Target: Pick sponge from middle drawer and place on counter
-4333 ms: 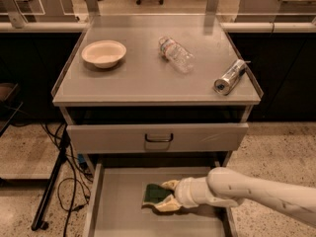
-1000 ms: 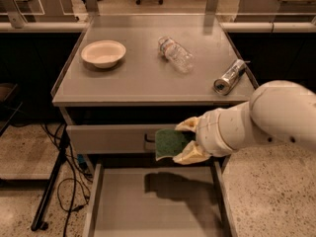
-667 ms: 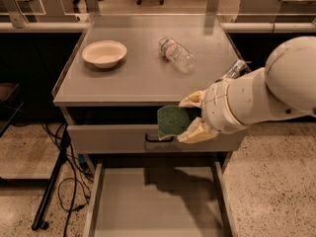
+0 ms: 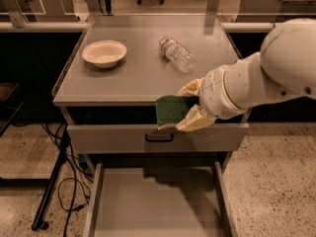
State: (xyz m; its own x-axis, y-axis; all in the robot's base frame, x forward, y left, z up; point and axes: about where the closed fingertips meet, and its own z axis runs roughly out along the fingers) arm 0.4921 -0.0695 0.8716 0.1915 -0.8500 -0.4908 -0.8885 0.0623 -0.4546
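A white bowl (image 4: pixel 104 53) sits upper left on the counter (image 4: pixel 140 80). Below, the open middle drawer (image 4: pixel 148 209) is cut off by the bottom edge. At centre the sponge (image 4: pixel 172 109) hangs before the counter's front edge, dark green face outward with a pale rim below. Its right side is hidden in the gripper (image 4: pixel 182 108), whose tan fingers pinch it. The arm covers the counter's right front corner.

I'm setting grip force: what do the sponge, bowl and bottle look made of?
Sponge, held in the gripper by the counter's front edge: probably foam, matte dark green scouring face with a pale underside strip. Bowl: off-white, matte, thin rim, perhaps paper or plastic. Bottle: clear glossy plastic, seemingly; the counter shows through it.
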